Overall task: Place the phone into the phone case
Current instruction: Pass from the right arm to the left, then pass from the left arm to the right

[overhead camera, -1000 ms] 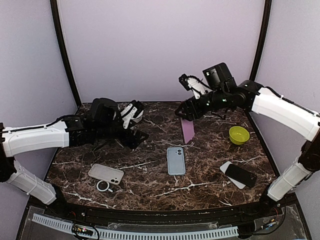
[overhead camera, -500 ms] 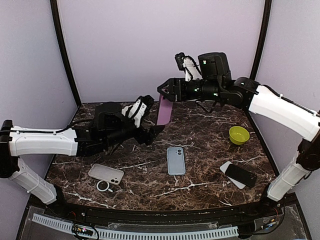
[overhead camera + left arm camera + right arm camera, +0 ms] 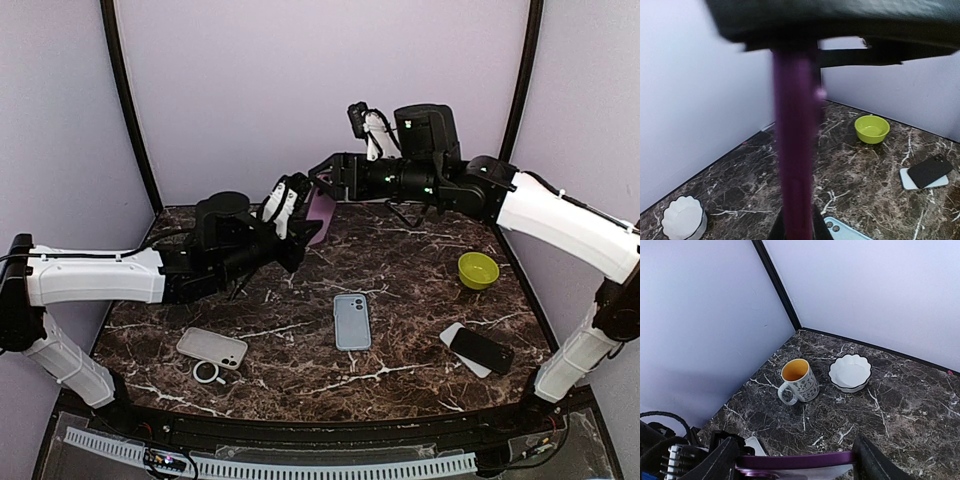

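Observation:
A translucent purple phone case [image 3: 322, 215] hangs in the air over the back of the table, held between both arms. My right gripper [image 3: 795, 465] is shut on it across its width, one finger at each end of the purple rim [image 3: 795, 460]. My left gripper [image 3: 796, 227] comes from below and left, and its dark fingers press both faces of the case [image 3: 795, 165], seen edge-on. A light blue phone [image 3: 352, 321] lies camera side up in the middle of the table; its corner [image 3: 850, 231] shows in the left wrist view.
A green bowl [image 3: 478, 270] sits at the right. A black phone on a white slab [image 3: 480, 350] lies front right. A beige phone [image 3: 212, 347] and a small ring [image 3: 207, 372] lie front left. A patterned mug [image 3: 800, 381] and a white scalloped bowl [image 3: 850, 372] stand back left.
My right arm carried the purple case up and left from above the table's middle. My left arm reached up to it and its jaws closed on the case's lower part.

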`<state>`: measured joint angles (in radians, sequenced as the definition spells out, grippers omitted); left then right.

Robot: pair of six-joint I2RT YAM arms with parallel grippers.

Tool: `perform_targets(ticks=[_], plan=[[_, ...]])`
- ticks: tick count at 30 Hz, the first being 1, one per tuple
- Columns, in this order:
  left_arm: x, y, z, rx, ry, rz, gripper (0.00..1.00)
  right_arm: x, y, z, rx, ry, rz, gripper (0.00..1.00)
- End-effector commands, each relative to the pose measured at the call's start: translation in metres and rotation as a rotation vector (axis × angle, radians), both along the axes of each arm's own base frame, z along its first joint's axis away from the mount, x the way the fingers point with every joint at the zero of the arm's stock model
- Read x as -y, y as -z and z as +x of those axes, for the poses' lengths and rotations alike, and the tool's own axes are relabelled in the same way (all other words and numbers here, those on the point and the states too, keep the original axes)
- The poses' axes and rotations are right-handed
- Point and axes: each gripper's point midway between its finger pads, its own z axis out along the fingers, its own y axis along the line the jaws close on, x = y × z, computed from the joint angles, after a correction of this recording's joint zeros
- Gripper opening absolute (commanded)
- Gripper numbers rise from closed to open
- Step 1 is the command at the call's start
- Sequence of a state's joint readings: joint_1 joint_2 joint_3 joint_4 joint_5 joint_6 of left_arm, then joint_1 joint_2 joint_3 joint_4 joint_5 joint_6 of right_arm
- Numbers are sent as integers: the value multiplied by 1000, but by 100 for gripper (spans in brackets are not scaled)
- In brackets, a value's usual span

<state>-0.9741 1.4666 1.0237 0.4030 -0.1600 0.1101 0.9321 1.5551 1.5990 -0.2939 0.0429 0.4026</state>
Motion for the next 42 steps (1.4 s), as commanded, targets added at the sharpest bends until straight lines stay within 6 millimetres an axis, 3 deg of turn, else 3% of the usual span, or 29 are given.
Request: perform_targets(ticks=[1, 4, 5, 9, 10, 15, 17, 22, 26, 32, 35, 38, 42], plan=[[5, -24, -5, 16, 31, -51, 0, -8, -43, -7, 71, -32, 114, 29], [1, -29, -9, 6, 36, -66, 0, -6, -42, -10, 86, -46, 98, 33], [0, -30, -10, 1, 40, -73, 0, -4, -43, -13, 100, -56, 91, 42], [-8, -49, -23, 3, 77, -106, 0, 1, -48, -41, 212, -201, 26, 96], [-9, -50, -26, -4, 87, -103, 0, 5, -48, -47, 247, -229, 9, 98], [-31, -77, -41, -15, 86, -169, 0, 21, -55, -75, 424, -323, -4, 98], [-46, -86, -40, -8, 32, -180, 0, 26, -64, -76, 468, -303, 35, 99], [-102, -96, -16, 7, -283, -195, 0, 31, -91, -53, 450, -156, 110, 98], [-128, -94, 0, 58, -463, -109, 0, 37, -103, -24, 313, 21, 179, 96], [-145, -98, 14, 207, -637, 39, 0, 31, -98, -4, 143, 123, 222, 89], [-160, -120, 18, 313, -760, 32, 0, 21, -88, 0, 100, 160, 223, 86], [-152, -132, 22, 343, -770, -7, 0, 5, -89, -5, 115, 156, 212, 84], [-136, -136, 23, 344, -723, -31, 0, -16, -109, -17, 173, 132, 222, 83]])
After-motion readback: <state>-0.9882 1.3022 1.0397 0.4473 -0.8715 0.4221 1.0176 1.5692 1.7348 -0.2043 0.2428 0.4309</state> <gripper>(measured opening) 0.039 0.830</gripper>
